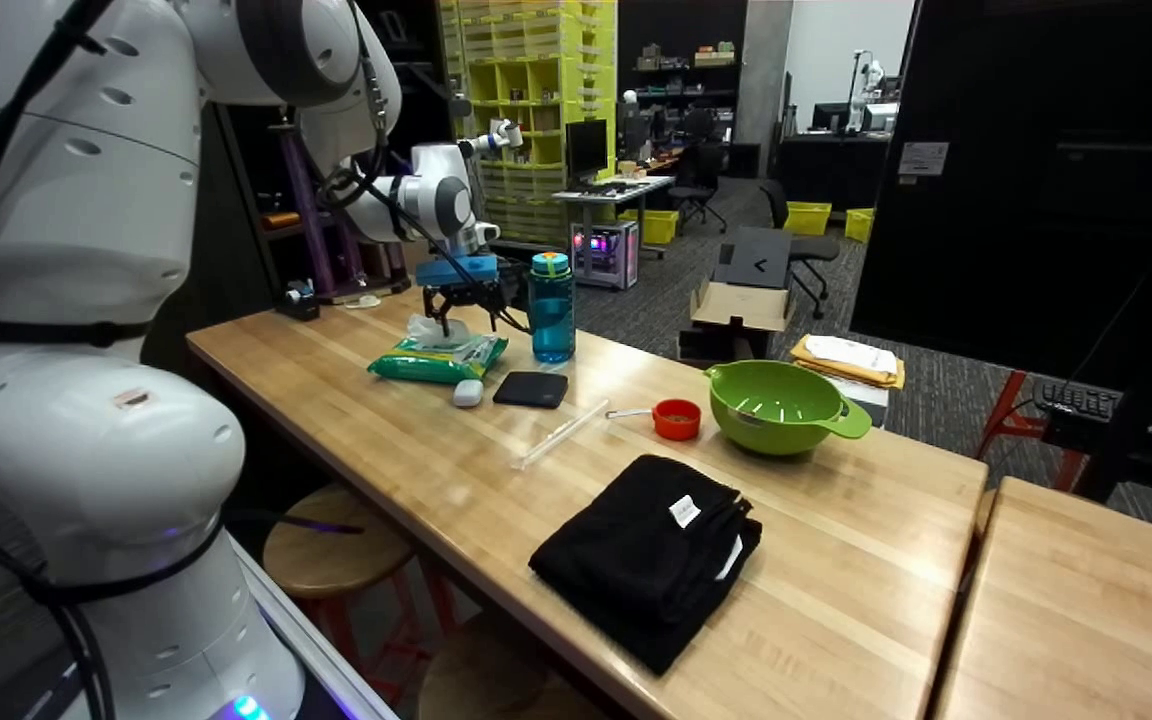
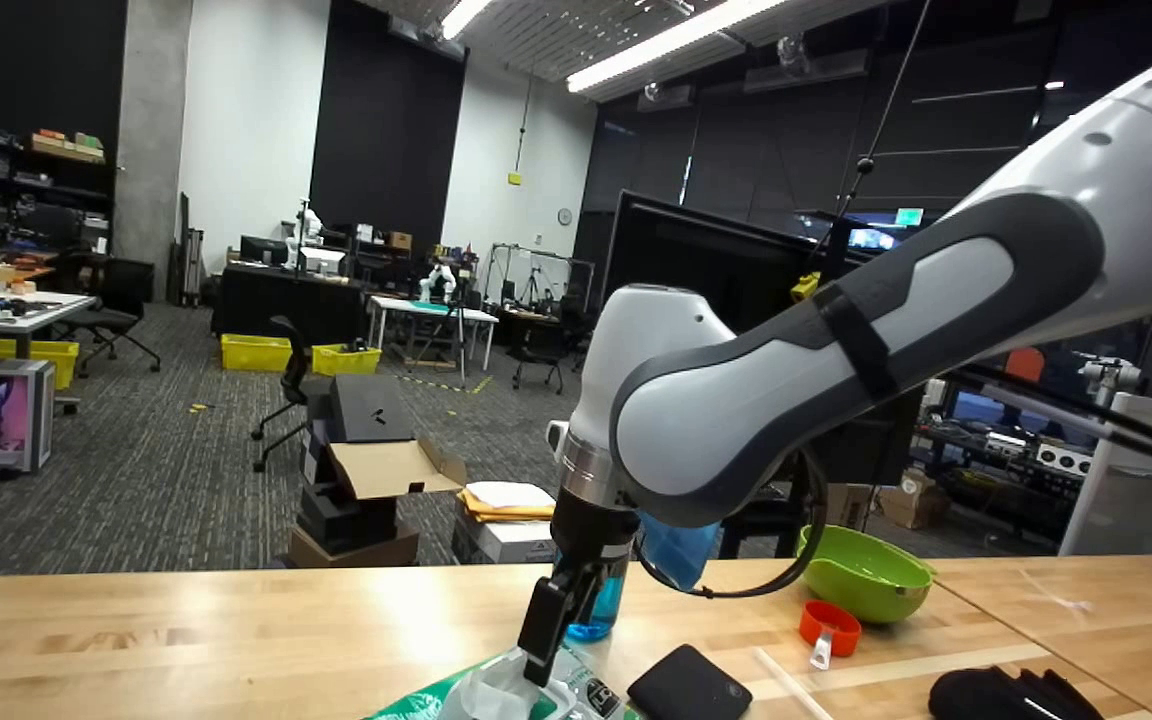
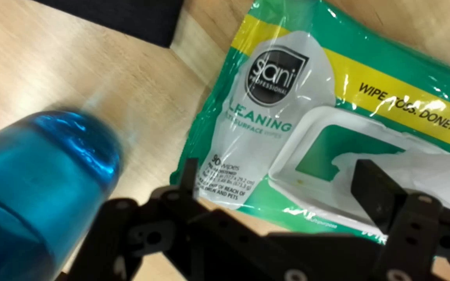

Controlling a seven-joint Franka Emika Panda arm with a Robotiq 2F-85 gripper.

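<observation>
My gripper (image 3: 281,180) stands open above a green and white pack of cleaning wipes (image 3: 275,132), with nothing held between its fingers. The pack's white flip frame is open, and a crumpled white wipe (image 3: 436,171) sticks out of it, close to the right finger (image 3: 377,195) in the wrist view. Whether that finger touches the wipe I cannot tell. In an exterior view the gripper (image 1: 469,322) points down over the pack (image 1: 436,362). A blue water bottle (image 1: 552,315) stands upright beside the gripper and shows at the left of the wrist view.
Near the pack lie a black pouch (image 1: 531,389) and a small white case (image 1: 468,393). Farther along the table are a clear thin packet (image 1: 564,435), a red measuring cup (image 1: 676,420), a green colander (image 1: 771,405) and folded black cloth (image 1: 646,560).
</observation>
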